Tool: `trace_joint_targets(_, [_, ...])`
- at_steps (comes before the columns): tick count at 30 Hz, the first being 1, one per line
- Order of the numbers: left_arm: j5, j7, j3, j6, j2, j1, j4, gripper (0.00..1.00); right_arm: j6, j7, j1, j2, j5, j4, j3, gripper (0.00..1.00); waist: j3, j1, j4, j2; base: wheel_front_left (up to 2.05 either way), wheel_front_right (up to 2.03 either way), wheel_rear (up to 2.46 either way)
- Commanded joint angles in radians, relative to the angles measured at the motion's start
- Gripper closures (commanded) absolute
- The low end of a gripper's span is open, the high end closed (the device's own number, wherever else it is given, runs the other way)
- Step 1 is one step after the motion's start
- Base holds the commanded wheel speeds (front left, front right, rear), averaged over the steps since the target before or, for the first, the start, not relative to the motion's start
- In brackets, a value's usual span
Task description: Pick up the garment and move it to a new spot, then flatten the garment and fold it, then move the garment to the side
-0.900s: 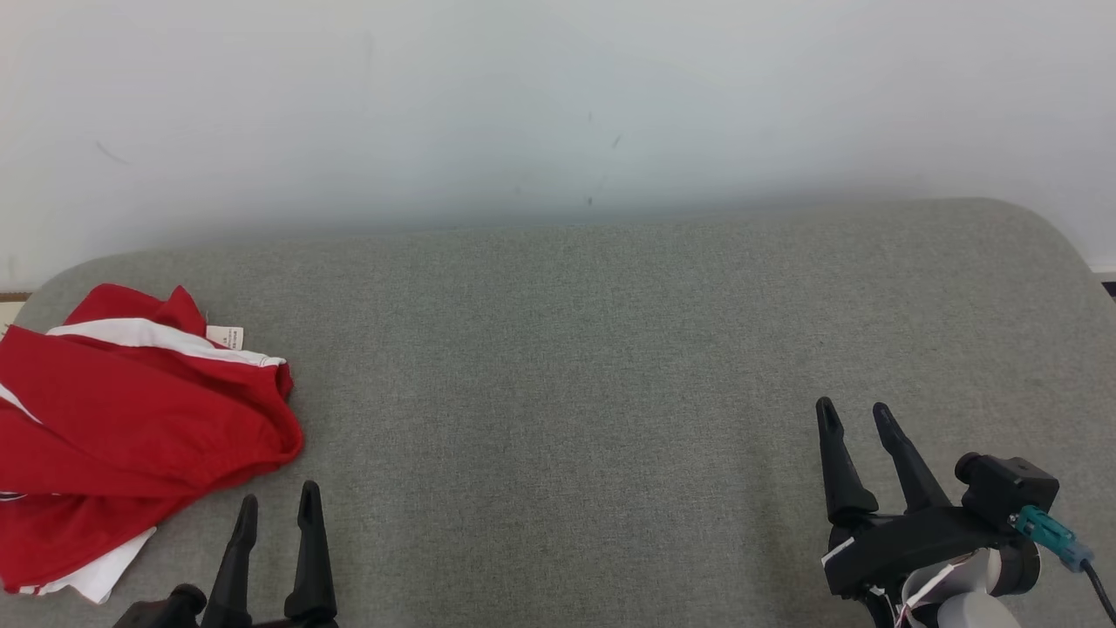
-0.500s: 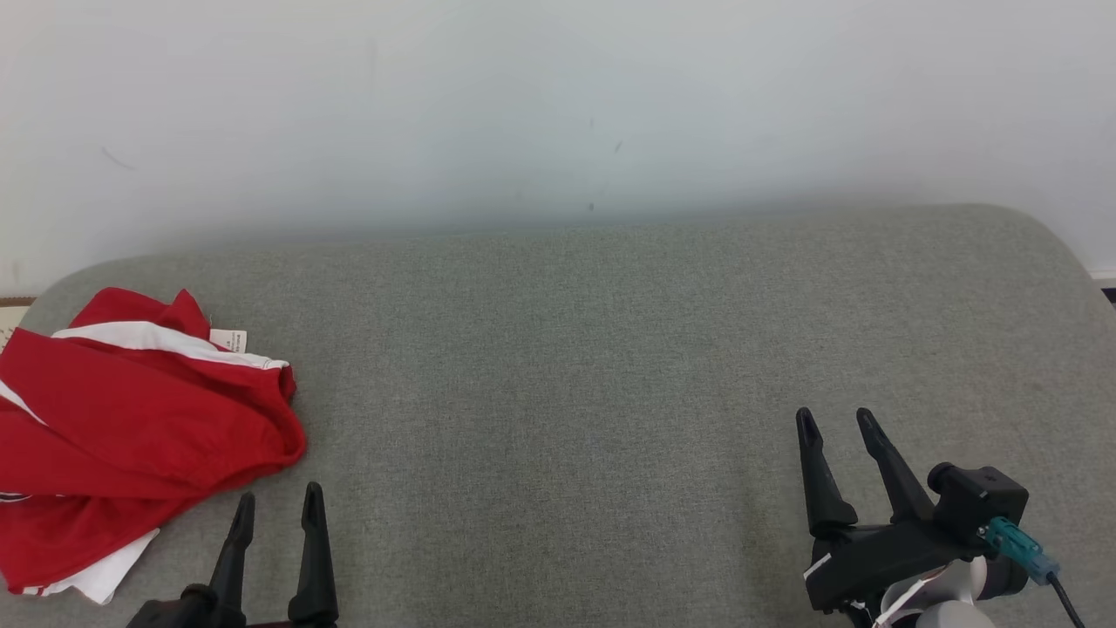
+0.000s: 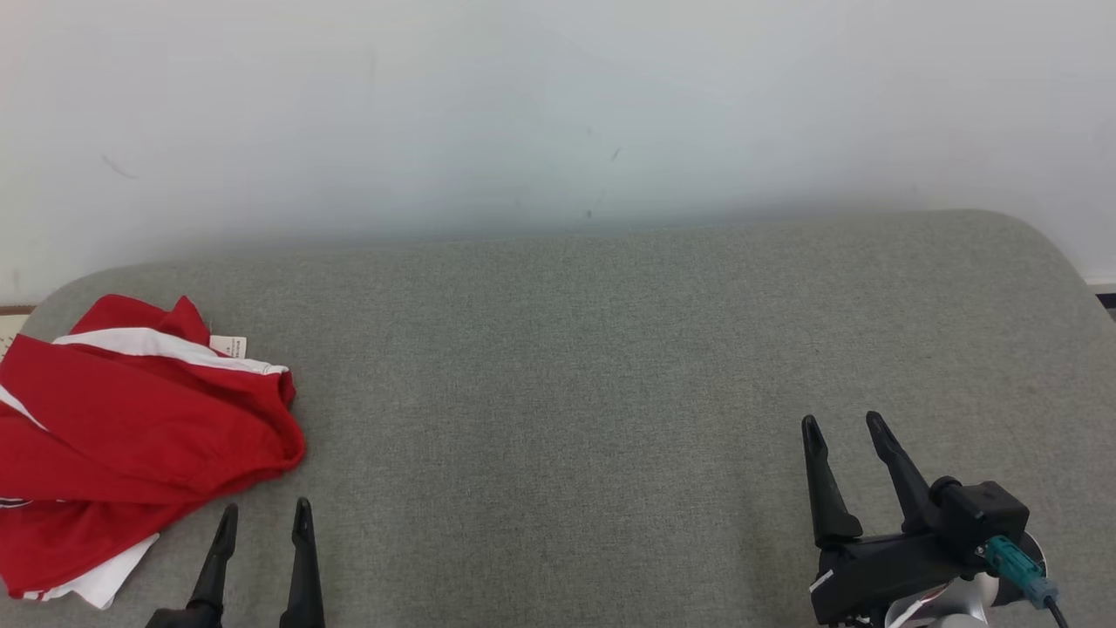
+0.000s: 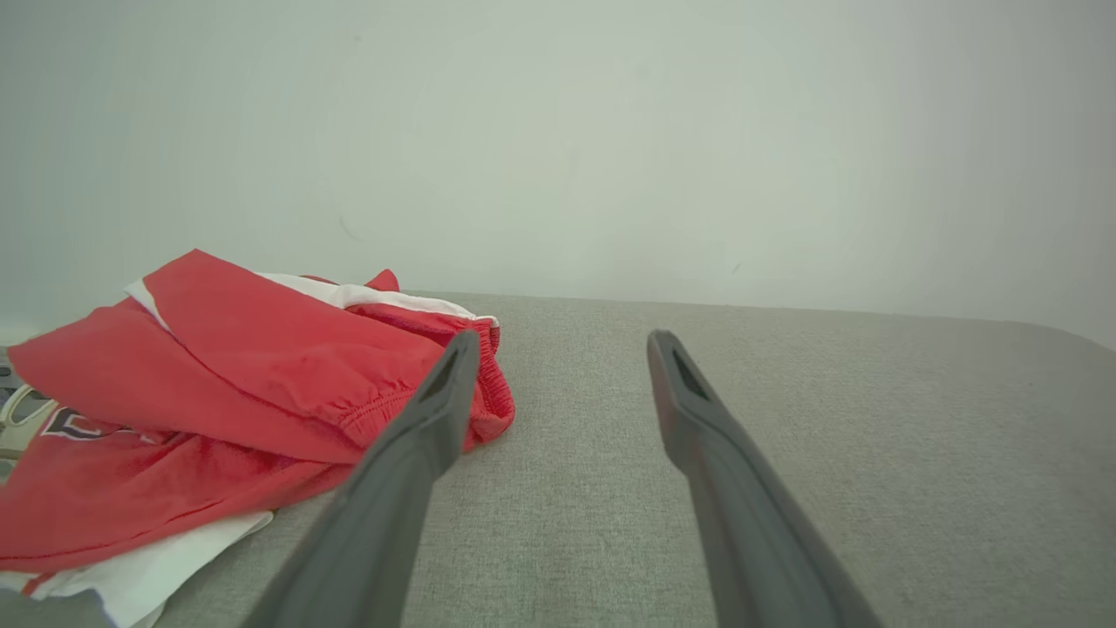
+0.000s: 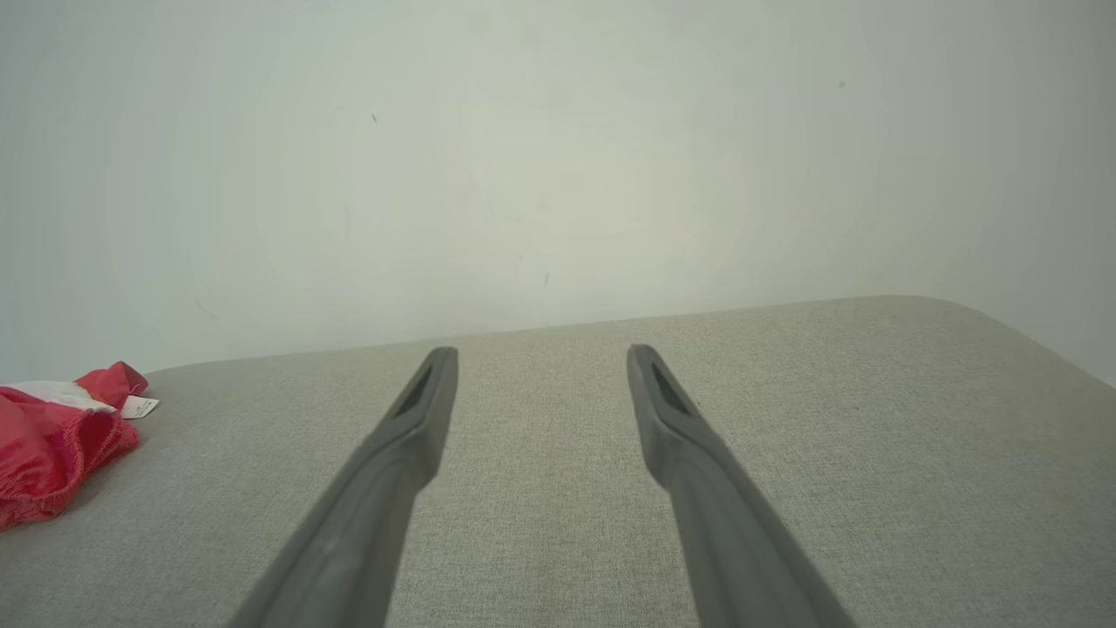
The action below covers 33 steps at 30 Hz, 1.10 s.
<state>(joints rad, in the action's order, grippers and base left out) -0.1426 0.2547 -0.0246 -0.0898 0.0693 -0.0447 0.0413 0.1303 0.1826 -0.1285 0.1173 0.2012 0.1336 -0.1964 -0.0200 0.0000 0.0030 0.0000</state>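
Observation:
The garment (image 3: 131, 445) is red with white stripes and a small white label, lying crumpled at the left end of the grey surface (image 3: 558, 392). It shows close up in the left wrist view (image 4: 235, 392) and at the far left of the right wrist view (image 5: 52, 436). My left gripper (image 3: 266, 519) stands open just in front of and right of the garment's near edge, apart from it, with nothing between its fingers. Far to the right, my right gripper (image 3: 846, 423) hangs open and empty above bare fabric.
The grey padded surface has rounded far corners and ends against a pale wall (image 3: 558, 105). A strip of something pale lies at the left edge beyond the garment (image 4: 17, 410).
Both grippers have drawn back toward the bottom of the head view; the left shows less of itself and the right has shifted slightly left. The picture has also shifted down a little. The garment lies as before.

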Motion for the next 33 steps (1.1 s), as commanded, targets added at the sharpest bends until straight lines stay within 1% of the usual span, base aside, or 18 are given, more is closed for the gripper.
trace_joint_targets(1, [0.024, 0.004, 0.003, -0.006, 0.011, 0.011, 0.004, 0.0, 0.001, 0.007, 0.009, 0.0, -0.023, -0.012, -0.007, 0.0, -0.001, 0.0, -0.001, 0.0, 0.0, 0.0, 0.0])
trace_joint_targets(4, [0.058, 0.006, 0.006, -0.017, 0.015, 0.011, 0.01, 0.0, 0.001, 0.011, 0.018, -0.004, -0.048, -0.023, -0.013, 0.0, -0.006, 0.0, -0.002, 0.0, 0.0, 0.0, 0.0])
trace_joint_targets(10, [0.085, 0.008, 0.014, -0.028, 0.016, 0.013, 0.014, 0.0, 0.001, 0.016, 0.033, -0.013, -0.061, -0.038, 0.004, 0.0, -0.012, 0.0, -0.002, 0.0, 0.0, 0.0, 0.0])
trace_joint_targets(18, [0.135, 0.011, 0.022, -0.045, 0.022, 0.026, 0.004, 0.0, 0.001, 0.026, 0.043, -0.01, -0.105, -0.055, -0.013, 0.0, -0.017, 0.0, -0.004, 0.0, 0.0, 0.0, 0.0])
trace_joint_targets(33, [0.121, 0.009, 0.019, -0.054, 0.033, 0.019, 0.019, 0.0, 0.001, 0.017, 0.048, -0.013, -0.104, -0.055, -0.005, 0.0, -0.018, 0.0, -0.003, 0.0, 0.0, 0.0, 0.0])
